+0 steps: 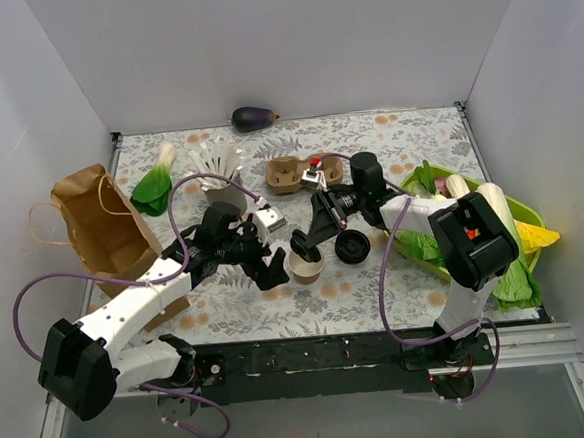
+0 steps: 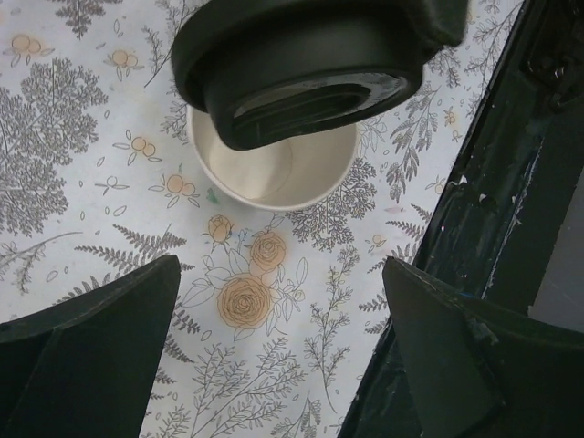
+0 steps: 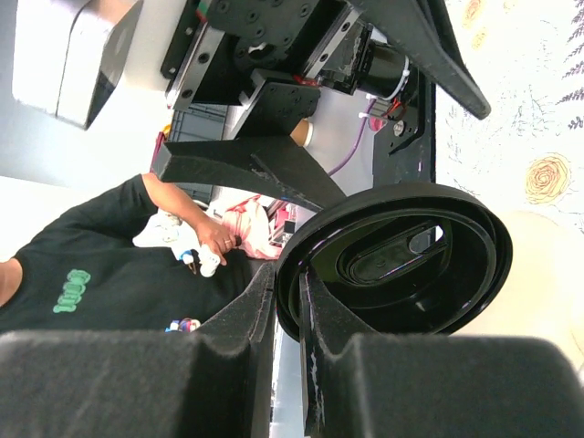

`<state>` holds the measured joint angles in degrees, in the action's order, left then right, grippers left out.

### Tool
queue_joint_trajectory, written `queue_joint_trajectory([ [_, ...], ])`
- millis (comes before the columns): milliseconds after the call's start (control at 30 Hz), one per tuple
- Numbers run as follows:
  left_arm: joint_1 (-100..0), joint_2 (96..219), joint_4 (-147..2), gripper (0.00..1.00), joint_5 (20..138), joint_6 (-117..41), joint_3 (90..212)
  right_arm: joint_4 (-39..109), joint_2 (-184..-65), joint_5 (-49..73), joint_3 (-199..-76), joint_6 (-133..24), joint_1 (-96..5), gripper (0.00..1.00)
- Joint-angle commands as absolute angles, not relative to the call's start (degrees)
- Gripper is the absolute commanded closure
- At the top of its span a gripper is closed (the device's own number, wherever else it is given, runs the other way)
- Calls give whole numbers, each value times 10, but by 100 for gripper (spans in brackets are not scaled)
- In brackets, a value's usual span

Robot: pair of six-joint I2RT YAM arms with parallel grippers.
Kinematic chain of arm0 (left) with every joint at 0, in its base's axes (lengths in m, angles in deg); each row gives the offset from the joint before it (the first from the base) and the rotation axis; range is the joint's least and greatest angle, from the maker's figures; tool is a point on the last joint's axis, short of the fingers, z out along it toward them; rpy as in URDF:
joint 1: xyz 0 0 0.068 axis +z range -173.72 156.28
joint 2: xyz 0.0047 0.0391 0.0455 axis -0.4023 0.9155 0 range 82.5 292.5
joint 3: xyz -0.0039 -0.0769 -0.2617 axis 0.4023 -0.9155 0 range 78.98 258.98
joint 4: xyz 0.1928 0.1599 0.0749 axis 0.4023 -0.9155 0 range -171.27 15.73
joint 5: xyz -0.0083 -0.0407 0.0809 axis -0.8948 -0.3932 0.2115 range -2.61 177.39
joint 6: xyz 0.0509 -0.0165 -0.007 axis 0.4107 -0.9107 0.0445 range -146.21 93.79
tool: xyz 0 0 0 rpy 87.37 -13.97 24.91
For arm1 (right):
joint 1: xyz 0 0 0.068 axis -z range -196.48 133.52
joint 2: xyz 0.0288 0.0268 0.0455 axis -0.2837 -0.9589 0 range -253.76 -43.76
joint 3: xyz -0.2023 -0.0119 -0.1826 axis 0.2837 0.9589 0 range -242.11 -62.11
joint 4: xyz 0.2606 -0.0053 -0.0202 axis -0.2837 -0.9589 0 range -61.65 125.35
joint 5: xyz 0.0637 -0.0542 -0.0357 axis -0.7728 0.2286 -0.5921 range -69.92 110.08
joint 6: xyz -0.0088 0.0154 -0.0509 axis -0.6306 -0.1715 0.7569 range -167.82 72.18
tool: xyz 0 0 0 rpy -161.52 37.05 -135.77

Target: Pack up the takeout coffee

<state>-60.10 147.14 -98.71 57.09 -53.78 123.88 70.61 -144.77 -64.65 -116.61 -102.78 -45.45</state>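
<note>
The takeout coffee cup (image 1: pixel 307 268) is a small tan paper cup standing upright and lidless on the flowered tablecloth. In the left wrist view the cup (image 2: pixel 274 173) shows its pale empty inside. My right gripper (image 1: pixel 311 234) is shut on the rim of a black lid (image 1: pixel 301 245) and holds it tilted just above the cup. The lid also shows in the left wrist view (image 2: pixel 301 64) and in the right wrist view (image 3: pixel 392 265), pinched in the right gripper (image 3: pixel 287 310). My left gripper (image 1: pixel 265 259) is open and empty, just left of the cup (image 2: pixel 278 351).
A second black lid (image 1: pixel 352 247) lies right of the cup. The brown cardboard carrier (image 1: pixel 291 173) sits behind, with a grey cup of white sticks (image 1: pixel 224 192) to its left. A paper bag (image 1: pixel 102 227), bok choy (image 1: pixel 153 189), an eggplant (image 1: pixel 253 118) and a green vegetable basket (image 1: pixel 517 213) surround them.
</note>
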Motion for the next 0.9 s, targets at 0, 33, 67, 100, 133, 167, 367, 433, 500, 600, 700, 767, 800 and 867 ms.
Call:
queue_joint_trajectory([
  [0, -578, 1481, -915, 4, 560, -620, 1221, 745, -1458, -715, -1163, -1042, -457, 98],
  [33, -575, 1485, -904, 4, 559, -633, 1220, 745, -1459, -718, -1162, -1042, -457, 98],
  [67, -566, 1489, -896, 4, 556, -661, 1217, 746, -1459, -718, -1161, -1042, -457, 98],
  [100, -562, 1497, -879, 4, 551, -672, 1213, 746, -1458, -719, -1159, -1042, -457, 98],
  [133, -559, 1502, -873, 4, 543, -686, 1213, 746, -1458, -719, -1157, -1042, -457, 98],
  [167, -553, 1505, -867, 4, 536, -706, 1212, 746, -1457, -718, -1156, -1041, -457, 97],
  [367, -550, 1527, -832, 4, 505, -737, 1194, 732, -1457, -721, -1147, -1039, -456, 96],
  [433, -550, 1531, -822, 4, 506, -746, 1185, 731, -1455, -721, -1145, -1039, -455, 96],
  [500, -550, 1532, -810, 4, 503, -755, 1180, 731, -1455, -719, -1145, -1039, -454, 96],
  [600, -549, 1537, -799, 4, 499, -763, 1173, 727, -1455, -717, -1146, -1037, -455, 95],
  [700, -549, 1543, -790, 4, 492, -780, 1167, 726, -1458, -717, -1144, -1036, -455, 95],
  [767, -549, 1546, -788, 4, 490, -788, 1164, 726, -1460, -717, -1145, -1036, -455, 95],
  [800, -549, 1548, -785, 4, 491, -789, 1163, 726, -1461, -715, -1145, -1035, -455, 95],
  [867, -549, 1552, -780, 4, 500, -797, 1162, 726, -1462, -715, -1145, -1035, -455, 94],
])
